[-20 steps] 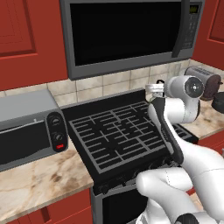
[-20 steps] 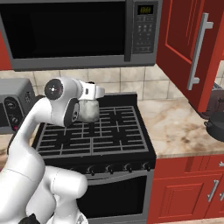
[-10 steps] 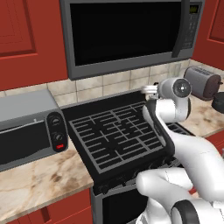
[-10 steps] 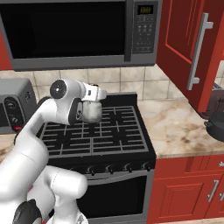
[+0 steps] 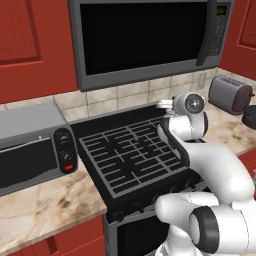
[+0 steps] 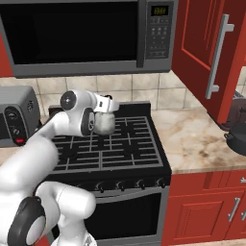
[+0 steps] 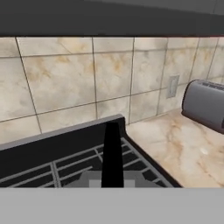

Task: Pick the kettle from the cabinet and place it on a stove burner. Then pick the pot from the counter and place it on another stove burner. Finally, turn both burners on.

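The small silvery grey-green kettle (image 6: 104,124) is held by its black arched handle in the clenched two-finger gripper (image 6: 106,111), above the front middle of the black gas stove (image 6: 126,153). If it is released while tilted, it could tip on the grate.

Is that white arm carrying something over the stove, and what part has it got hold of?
Yes: the kettle, hanging under the tool over the front half of the stove. The hold is at the top, on its black arched handle.
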